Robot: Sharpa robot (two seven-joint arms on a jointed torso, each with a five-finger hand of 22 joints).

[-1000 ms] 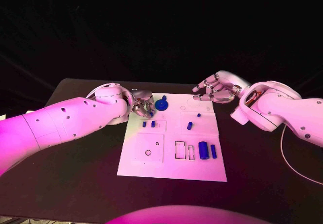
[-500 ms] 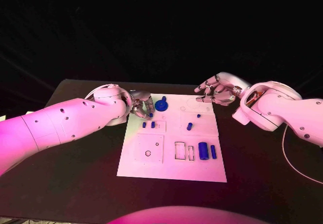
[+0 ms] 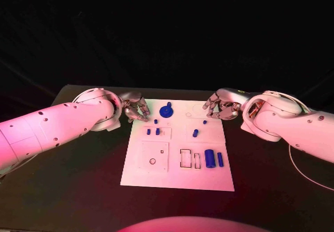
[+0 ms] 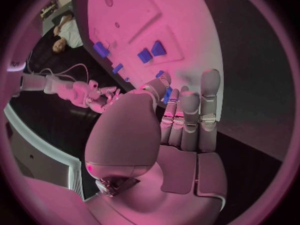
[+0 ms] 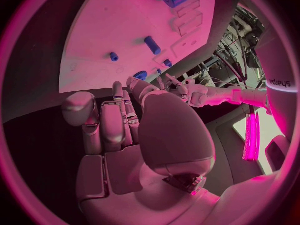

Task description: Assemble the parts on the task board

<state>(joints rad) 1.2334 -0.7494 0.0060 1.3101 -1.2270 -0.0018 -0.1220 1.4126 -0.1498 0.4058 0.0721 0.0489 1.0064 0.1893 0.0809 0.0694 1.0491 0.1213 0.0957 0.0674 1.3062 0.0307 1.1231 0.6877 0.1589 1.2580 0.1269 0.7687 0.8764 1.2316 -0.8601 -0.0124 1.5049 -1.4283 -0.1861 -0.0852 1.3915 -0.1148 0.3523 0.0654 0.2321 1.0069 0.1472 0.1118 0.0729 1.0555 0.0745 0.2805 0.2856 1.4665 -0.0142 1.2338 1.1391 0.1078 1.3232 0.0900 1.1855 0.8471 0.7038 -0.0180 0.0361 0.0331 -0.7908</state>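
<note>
Now both hands are at the board's far corners: the left hand [image 3: 134, 107] at ten o'clock, near the round blue part [image 3: 166, 111], the right hand [image 3: 221, 107] at two o'clock. Both are empty, fingers loosely apart. Assembly looks barely begun: the white board [image 3: 177, 179] on the black bench [image 3: 69, 183] has blue parts [image 3: 210, 158] lying loose beside open rectangular slots [image 3: 186, 157].

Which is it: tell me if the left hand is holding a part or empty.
Empty. The left hand hovers off the task board's far left corner with fingers extended side by side; nothing sits between them.
</note>
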